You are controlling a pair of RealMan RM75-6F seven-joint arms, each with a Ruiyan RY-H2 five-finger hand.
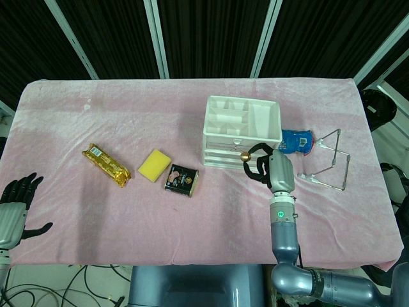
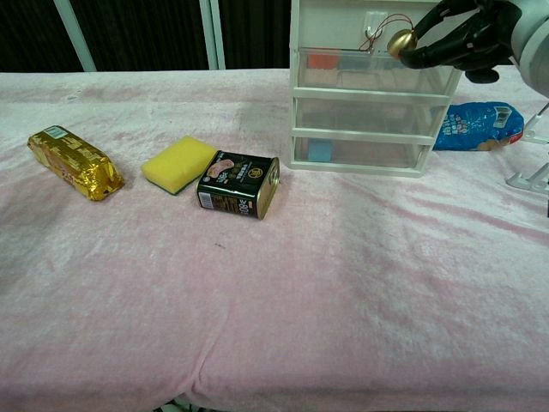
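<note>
1. Right robot hand (image 2: 467, 39) at the white drawer unit (image 1: 241, 131), fingers curled around a small gold ball (image 2: 401, 43) on a red cord.
2. Left robot hand (image 1: 18, 201) released, at the desk (image 1: 192, 217) edge.
3. Ball probably light, hard, slippery; better pinched at its middle.

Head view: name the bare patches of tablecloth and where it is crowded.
Free: the far-left cloth behind the gold packet, and the near strip between the can and right hand. Crowded: around the drawer unit, with the blue packet and wire stand beside it.
</note>
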